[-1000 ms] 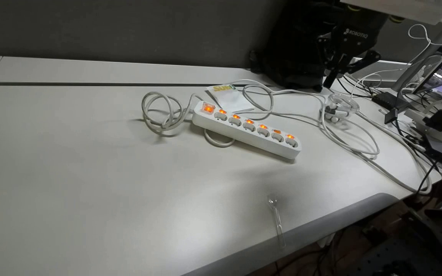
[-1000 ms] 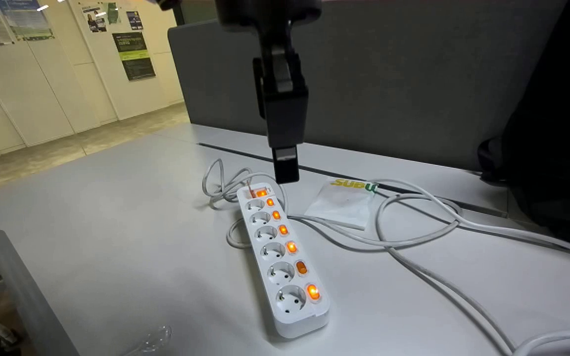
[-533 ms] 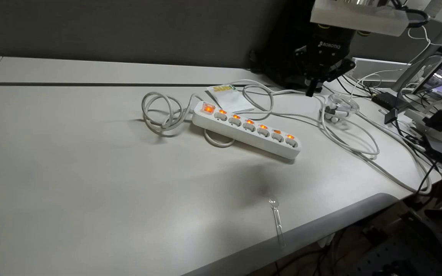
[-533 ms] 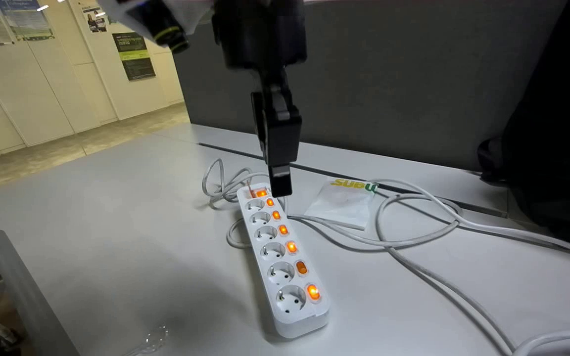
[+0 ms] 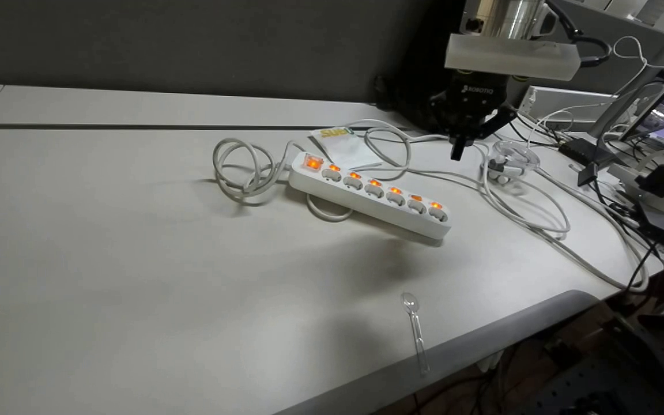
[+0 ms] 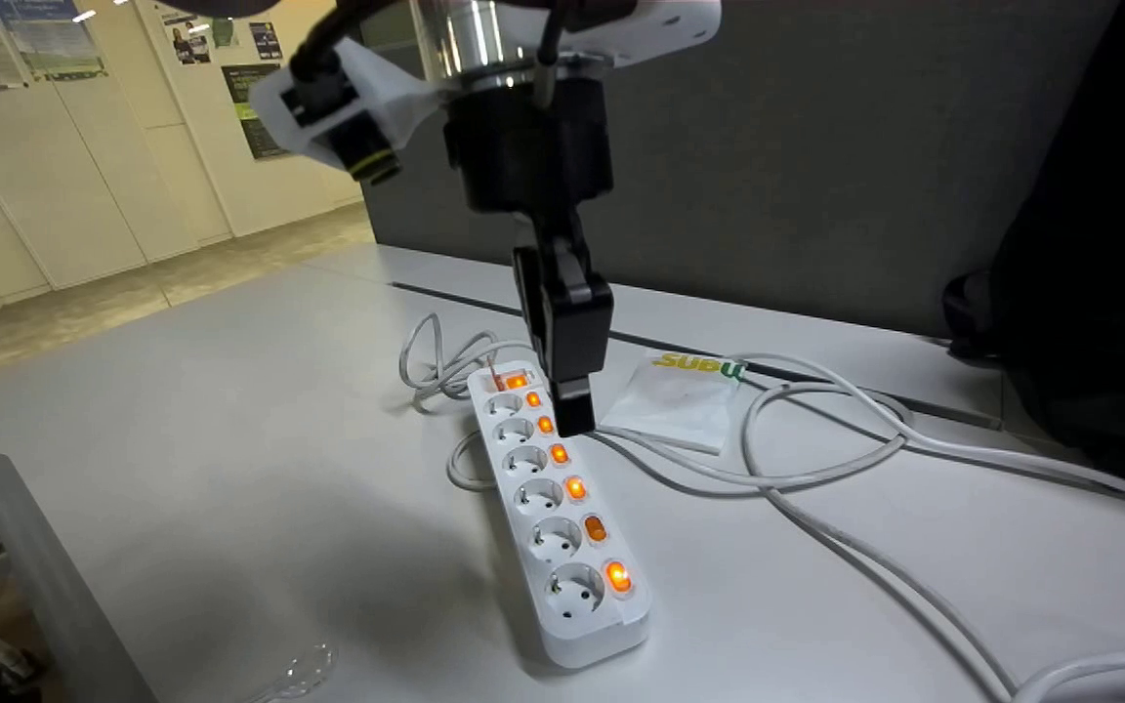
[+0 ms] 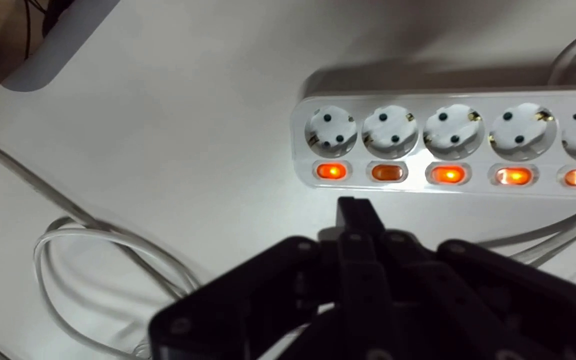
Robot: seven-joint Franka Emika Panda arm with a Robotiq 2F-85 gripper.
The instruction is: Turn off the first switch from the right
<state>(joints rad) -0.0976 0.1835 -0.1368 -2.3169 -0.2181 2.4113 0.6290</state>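
A white power strip lies on the table in both exterior views; the wrist view shows most of its length. Its end switch glows orange: rightmost in an exterior view, nearest the camera in an exterior view, leftmost in the wrist view. The neighbouring switch is darker, unlit; the other switches in view are lit. My black gripper is shut with nothing between its fingertips. It hangs above the table beside the strip's switch side, apart from it, also in both exterior views.
White cables loop behind and beside the strip. A white paper bag lies behind it. A clear plastic spoon lies near the front edge. A clear round container and a black bag stand near the gripper's side.
My gripper has come down and moved left in an exterior view, closer to the strip's lit end. It stays shut. The strip and its switches look the same.
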